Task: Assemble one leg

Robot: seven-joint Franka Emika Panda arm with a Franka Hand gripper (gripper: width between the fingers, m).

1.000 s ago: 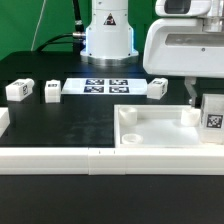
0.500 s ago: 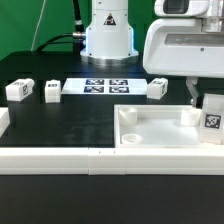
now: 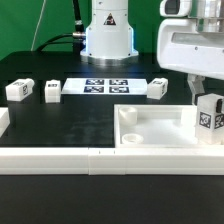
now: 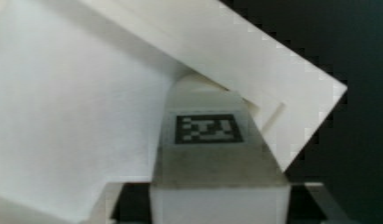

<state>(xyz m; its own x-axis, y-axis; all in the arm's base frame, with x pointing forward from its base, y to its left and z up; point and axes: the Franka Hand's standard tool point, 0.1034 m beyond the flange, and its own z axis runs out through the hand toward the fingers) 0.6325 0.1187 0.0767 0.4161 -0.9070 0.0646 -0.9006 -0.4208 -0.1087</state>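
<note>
My gripper is at the exterior view's right, shut on a white leg with a black-and-white tag. It holds the leg upright over the right corner of the large white tray-like panel. In the wrist view the leg fills the middle between the two dark fingers, with the panel's corner just beyond it. Three more legs lie on the black table: two at the left and one behind the panel.
The marker board lies at the back in front of the robot base. A long white rail runs along the table's front edge, with a white block at the far left.
The gripper has closed on the leg. The other legs have not moved.
</note>
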